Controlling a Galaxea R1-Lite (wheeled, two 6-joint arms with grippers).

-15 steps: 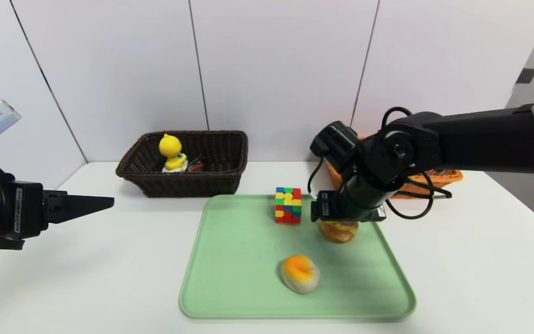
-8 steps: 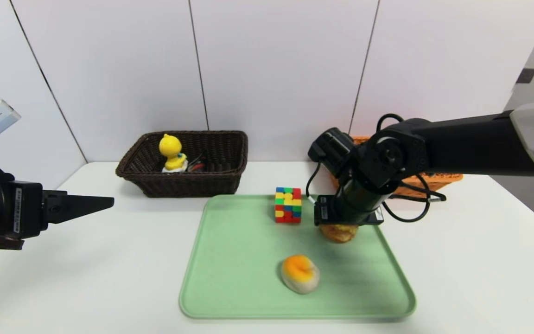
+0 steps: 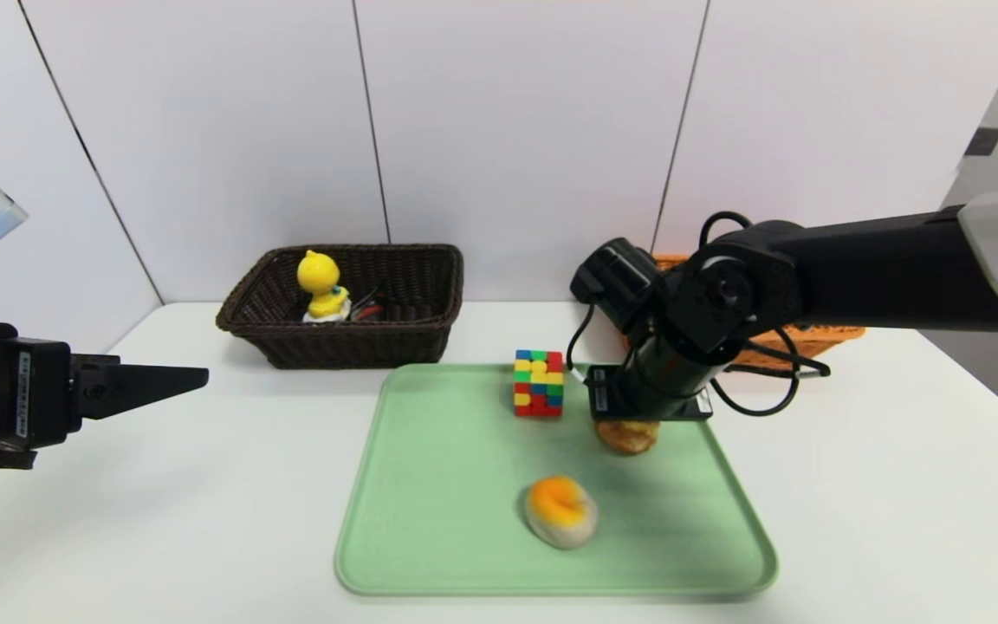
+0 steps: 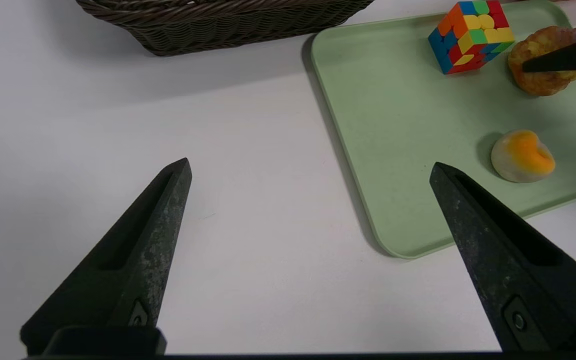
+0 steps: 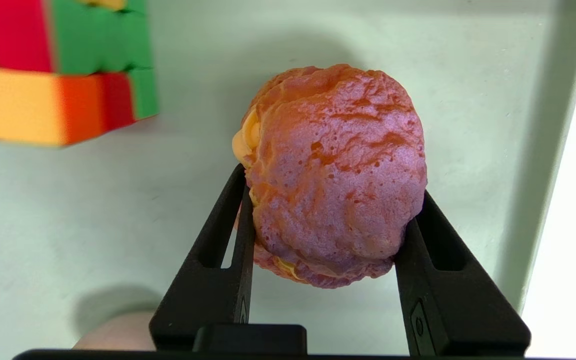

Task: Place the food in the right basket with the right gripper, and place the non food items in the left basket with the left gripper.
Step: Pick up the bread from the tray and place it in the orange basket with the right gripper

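Note:
My right gripper (image 3: 631,423) (image 5: 333,185) reaches down onto the green tray (image 3: 430,485) and is shut on the tan bun with the pinkish crackled top (image 3: 629,438) (image 5: 335,175). One finger presses each side, and the bun still sits on the tray. The pale bun with the orange centre (image 3: 560,511) (image 4: 522,156) lies nearer on the tray. The multicoloured cube (image 3: 539,382) (image 4: 470,35) stands just left of the held bun. The yellow duck toy (image 3: 321,286) sits in the dark brown basket (image 3: 352,348). My left gripper (image 3: 187,379) (image 4: 309,165) hovers open at the far left, holding nothing.
The orange wicker basket (image 3: 819,333) stands behind my right arm, mostly hidden by it. Some small dark items (image 3: 371,308) lie beside the duck in the dark basket. A white wall closes off the back of the table.
My right gripper has sunk lower around the crackled bun and closed on it, so the bun looks narrower. The left gripper has barely shifted.

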